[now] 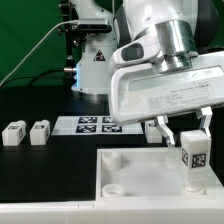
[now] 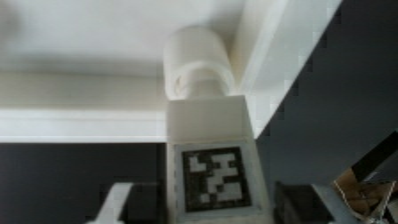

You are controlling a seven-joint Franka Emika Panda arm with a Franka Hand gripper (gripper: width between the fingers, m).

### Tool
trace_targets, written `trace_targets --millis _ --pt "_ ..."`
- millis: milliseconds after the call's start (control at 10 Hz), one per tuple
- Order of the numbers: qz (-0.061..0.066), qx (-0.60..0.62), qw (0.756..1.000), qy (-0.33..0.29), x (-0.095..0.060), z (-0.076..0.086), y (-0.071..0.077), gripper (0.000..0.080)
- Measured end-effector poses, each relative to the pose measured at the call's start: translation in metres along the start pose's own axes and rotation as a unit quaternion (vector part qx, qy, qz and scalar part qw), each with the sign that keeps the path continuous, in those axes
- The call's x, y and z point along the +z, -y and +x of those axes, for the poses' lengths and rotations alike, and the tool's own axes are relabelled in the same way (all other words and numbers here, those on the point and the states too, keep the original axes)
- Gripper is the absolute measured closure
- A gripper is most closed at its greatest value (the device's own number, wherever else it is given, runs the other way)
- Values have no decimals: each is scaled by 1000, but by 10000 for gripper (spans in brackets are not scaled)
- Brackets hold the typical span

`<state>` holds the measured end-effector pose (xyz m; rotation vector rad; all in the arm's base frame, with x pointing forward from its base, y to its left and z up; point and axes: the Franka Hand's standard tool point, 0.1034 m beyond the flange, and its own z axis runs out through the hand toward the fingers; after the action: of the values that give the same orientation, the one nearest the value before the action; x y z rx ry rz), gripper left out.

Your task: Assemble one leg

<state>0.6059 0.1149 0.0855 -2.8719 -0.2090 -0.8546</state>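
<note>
Exterior view, entry one: a small white plastic rectangular leg (image 1: 193, 155) with a black-and-white square tag is being held upright by the two-finger gripper (image 1: 190, 140). The jaws are being pressed narrowly against its two sides. The leg is being carried over the part of the white panel near the corner at the exterior view's right.

Entry two: a large flat white square panel (image 1: 150, 172) is being shown along the tabletop edge nearest the exterior camera. A round socket (image 1: 115, 160) on its side toward the exterior view's left is being shown empty. No leg is being seen fixed in the panel.

Entry three: two loose legs (image 1: 14, 133) (image 1: 40, 131) of the same kind are being shown side by side toward the tabletop edge at the exterior view's left. A third loose leg (image 1: 153, 128) is being partly hidden behind the gripper, just beside the thin white marker board (image 1: 95, 124).

Wrist view, entry four: the leg (image 2: 217, 150) is being shown tag-side on, and its rounded white stud (image 2: 199, 60) is being pointed at a corner of the panel (image 2: 71, 100). Whether the stud is touching the panel cannot be told.

Progress, as judged: the pick-up is being counted as done. Seating the stud in a corner socket, fastening it and letting go are being counted as left.
</note>
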Motion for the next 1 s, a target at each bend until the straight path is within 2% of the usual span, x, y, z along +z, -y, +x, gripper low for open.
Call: trace_targets --millis 800,900,1000 --pt "-1 1 1000 -2 3 -3 -1 493" --pt "-1 1 1000 -2 3 -3 -1 320" --pt "-1 1 1000 -2 3 -3 -1 189"
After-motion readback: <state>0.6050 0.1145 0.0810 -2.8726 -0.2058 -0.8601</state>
